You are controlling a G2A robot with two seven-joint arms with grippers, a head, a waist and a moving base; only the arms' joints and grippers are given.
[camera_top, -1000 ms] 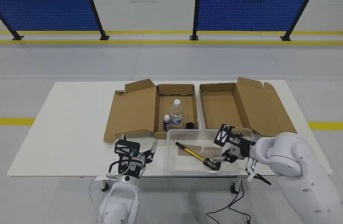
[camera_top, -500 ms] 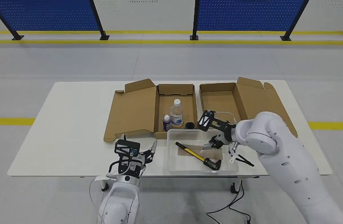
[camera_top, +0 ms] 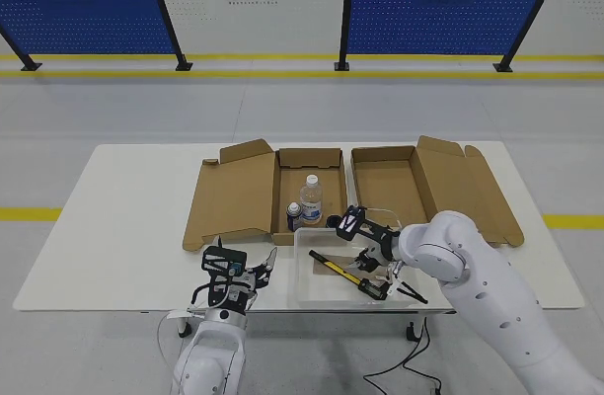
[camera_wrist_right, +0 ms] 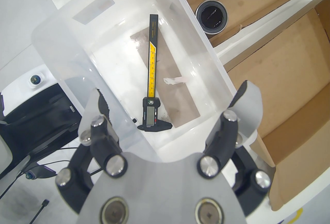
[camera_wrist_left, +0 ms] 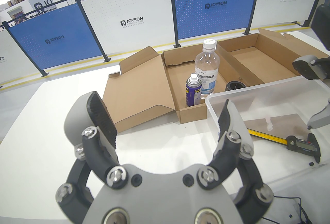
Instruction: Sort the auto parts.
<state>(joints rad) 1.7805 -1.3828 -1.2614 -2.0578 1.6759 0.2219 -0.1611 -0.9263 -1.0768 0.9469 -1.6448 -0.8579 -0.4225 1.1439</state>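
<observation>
A digital caliper [camera_wrist_right: 152, 67] with a yellow-and-black scale lies on the floor of the clear plastic bin [camera_top: 304, 278] at the table's front. My right gripper [camera_wrist_right: 172, 101] hangs open above the bin, over the caliper's display end, with nothing between its fingers; from above that gripper [camera_top: 359, 245] is over the bin's back half. A spray can [camera_wrist_left: 193, 89], a clear bottle [camera_wrist_left: 207, 72] and a black cylindrical part [camera_wrist_right: 211, 17] stand in the left cardboard box [camera_top: 312, 158]. My left gripper [camera_wrist_left: 162, 109] is open and empty over bare table, to the left of the bin.
The right cardboard box [camera_top: 386, 188] lies open with a bare floor. Both boxes' flaps [camera_top: 228, 197] spread flat across the table. A small scrap of white paper [camera_wrist_right: 171, 79] lies in the bin beside the caliper. Cables hang below the table's front edge.
My right gripper has swung left from the bin's right end to above its back half, near the left box. The left arm and the caliper have not moved.
</observation>
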